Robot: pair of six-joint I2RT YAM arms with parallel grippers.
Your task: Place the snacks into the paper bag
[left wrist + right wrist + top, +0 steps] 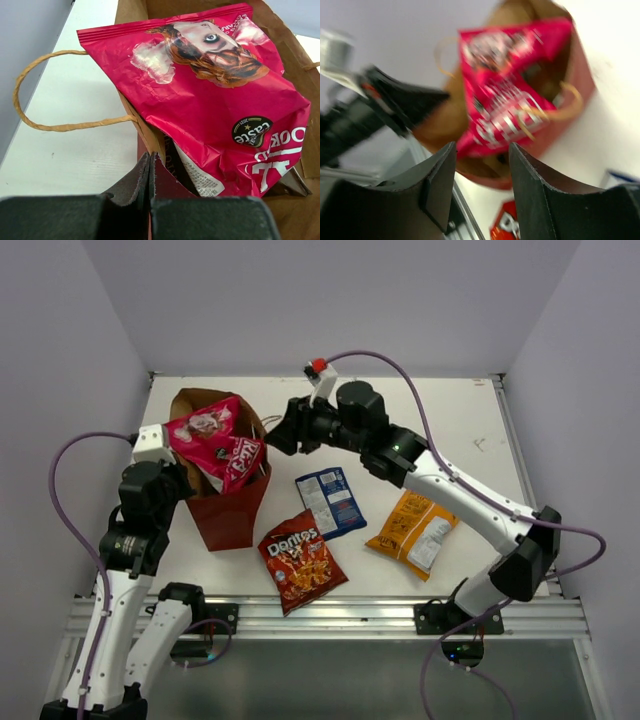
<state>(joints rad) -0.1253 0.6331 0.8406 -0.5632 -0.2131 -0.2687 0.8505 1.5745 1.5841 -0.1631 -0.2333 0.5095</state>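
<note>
Pink packet [218, 445] sticks half out of the bag [228, 520]. Left gripper [150, 162] is clamped tight on the bag's rim; right gripper [481, 150] hangs nearby, jaws apart, empty. Next, probably: push it down, then fetch Doritos [301, 560], blue packet [331, 500], orange packet [412, 532].

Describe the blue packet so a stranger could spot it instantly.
Find the paper bag on the left of the table. Three packets lie to its right; the blue packet sits between the red Doritos packet and the orange packet, the only blue-and-white one.
</note>
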